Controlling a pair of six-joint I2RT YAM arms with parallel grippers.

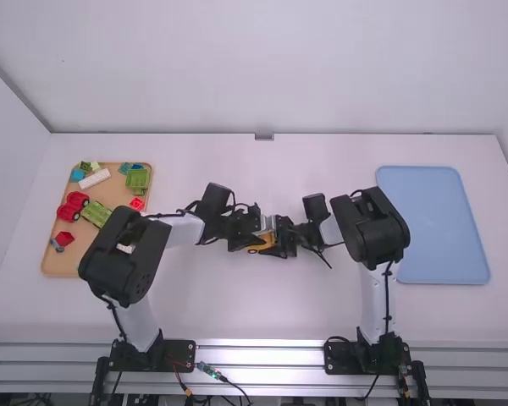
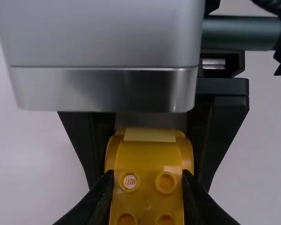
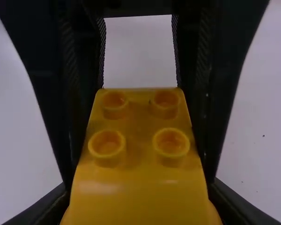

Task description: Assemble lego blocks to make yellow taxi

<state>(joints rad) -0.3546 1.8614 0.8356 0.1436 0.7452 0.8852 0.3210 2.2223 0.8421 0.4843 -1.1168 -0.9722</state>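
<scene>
Holding the yellow piece (image 2: 148, 159) — at one end with the left gripper (image 1: 247, 240), at the opposite end with the right gripper (image 1: 281, 240) — both narrowed onto it.

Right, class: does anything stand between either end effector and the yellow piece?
Nothing visible does. The left end effector and the right end effector both have their fingers directly against the sides of the yellow piece.
</scene>
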